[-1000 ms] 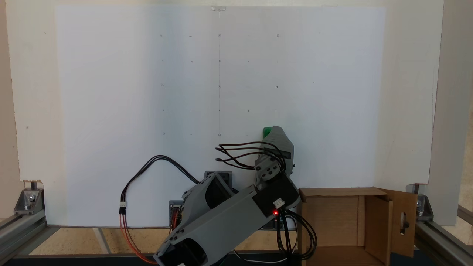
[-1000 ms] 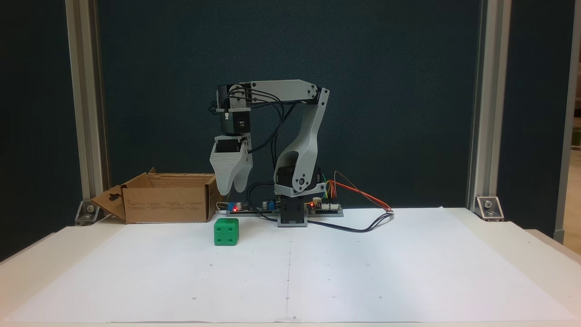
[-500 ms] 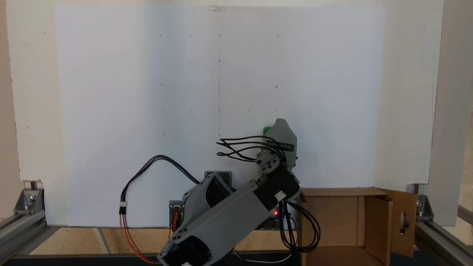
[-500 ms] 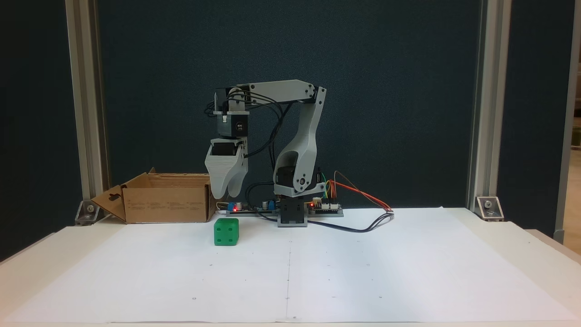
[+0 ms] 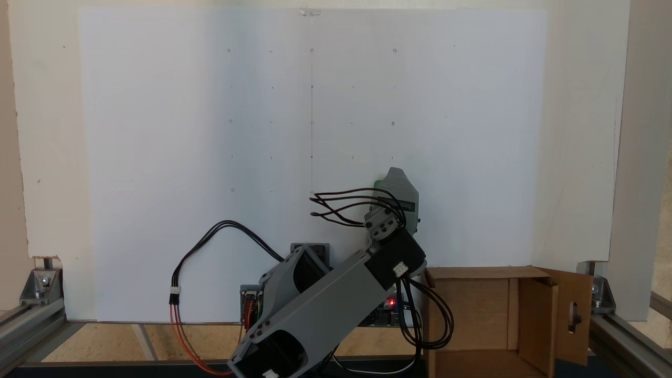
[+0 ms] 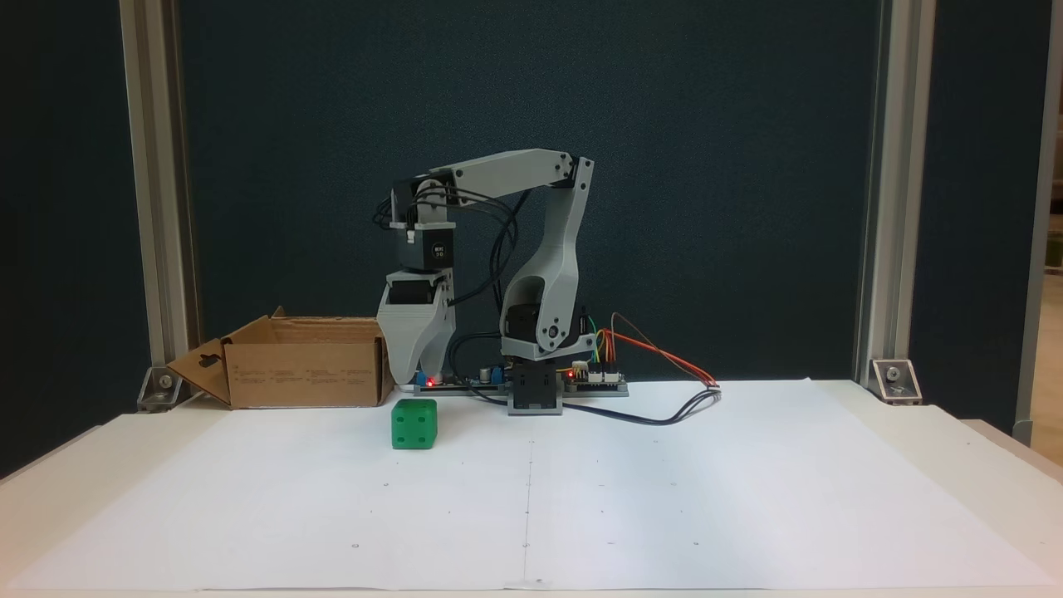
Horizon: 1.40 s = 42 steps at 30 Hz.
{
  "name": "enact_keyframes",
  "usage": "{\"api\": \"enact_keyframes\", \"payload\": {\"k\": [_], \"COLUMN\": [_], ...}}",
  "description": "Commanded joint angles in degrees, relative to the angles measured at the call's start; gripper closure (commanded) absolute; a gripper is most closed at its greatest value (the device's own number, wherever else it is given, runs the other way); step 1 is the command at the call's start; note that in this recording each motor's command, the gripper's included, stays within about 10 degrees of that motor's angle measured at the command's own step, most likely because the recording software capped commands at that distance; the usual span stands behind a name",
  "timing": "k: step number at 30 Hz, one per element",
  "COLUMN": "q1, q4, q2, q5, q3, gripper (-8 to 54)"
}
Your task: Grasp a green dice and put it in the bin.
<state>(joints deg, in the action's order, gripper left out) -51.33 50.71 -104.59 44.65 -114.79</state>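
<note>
The green dice (image 6: 413, 423) sits on the white paper, a little in front of the bin's right corner. From above, a green sliver of the dice (image 5: 378, 184) peeks out at the gripper's left edge. My gripper (image 6: 415, 379) points straight down, its tips a short way above the dice and not touching it. Its grey body (image 5: 398, 190) covers most of the dice from above. The jaws overlap, so their gap is unclear. The bin (image 6: 307, 365) is an open brown cardboard box left of the arm; from above the bin (image 5: 483, 310) lies at the lower right.
The arm's base and circuit boards (image 6: 531, 386) stand behind the dice, with loose cables (image 6: 664, 411) trailing right. A slotted flap (image 6: 199, 370) sticks out from the bin. Aluminium posts (image 6: 154, 208) frame the table. White paper (image 6: 664, 498) spreads wide to the right.
The gripper has come down toward the dice and shifted slightly left in the front view; the forearm has tilted downward. The dice and bin have not moved.
</note>
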Motion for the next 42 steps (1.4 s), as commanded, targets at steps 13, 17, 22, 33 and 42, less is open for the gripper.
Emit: {"api": "enact_keyframes", "payload": {"k": [13,17,22,33,42], "q1": [-0.2,-0.4,-0.6,-1.0,-0.3], "q4": [-10.6,-12.7,-12.9,-14.2,-14.2], "q2": [4.8,6.9,7.9,8.2,9.4], "q5": [-3.4,-3.4,-3.3,-3.3,-3.3], "q3": [-5.8,-6.1,-6.1,-6.6,-7.3], "gripper": [0.5,0.7,1.0,1.6,2.5]}}
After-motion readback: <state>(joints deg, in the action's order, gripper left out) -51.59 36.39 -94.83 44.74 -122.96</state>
